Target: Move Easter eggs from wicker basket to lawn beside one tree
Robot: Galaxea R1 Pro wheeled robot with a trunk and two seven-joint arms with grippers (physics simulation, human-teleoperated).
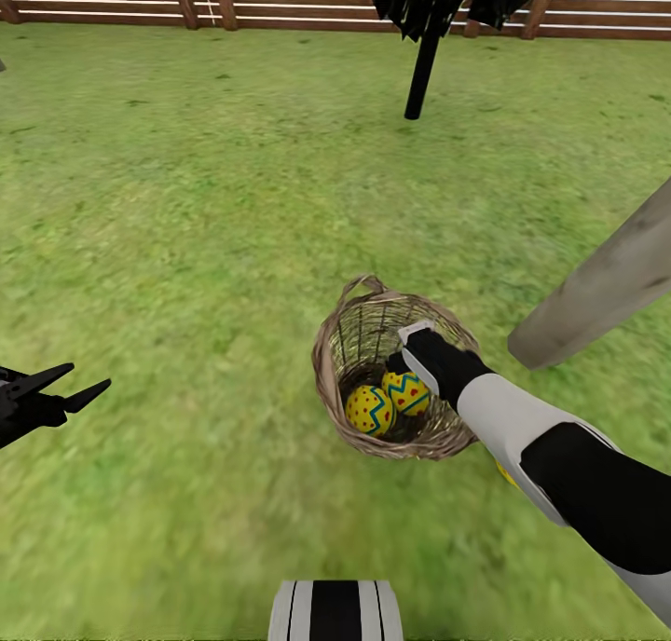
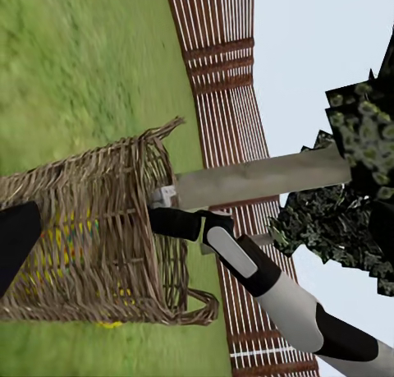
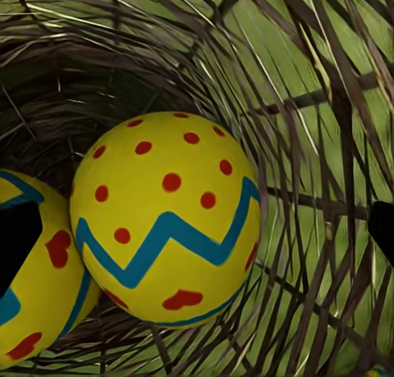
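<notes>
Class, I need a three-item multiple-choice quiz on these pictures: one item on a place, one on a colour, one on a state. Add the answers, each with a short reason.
1. Where is the right gripper?
A. Raised high above the basket
B. Down inside the wicker basket
C. Beside the basket, outside it

2. What colour is the zigzag band on the Easter egg nearest that gripper?
A. Blue
B. Green
C. White

3. What state is the left gripper in?
A. Shut on an egg
B. Shut on the basket's handle
C. Open, holding nothing

Answers:
1 B: the head view shows the right arm reaching over the rim into the basket, and the wrist view has weave all round.
2 A: the band across the yellow shell is plainly blue, with red dots above it.
3 C: its fingers are spread apart over the grass, well away from the basket.
</notes>
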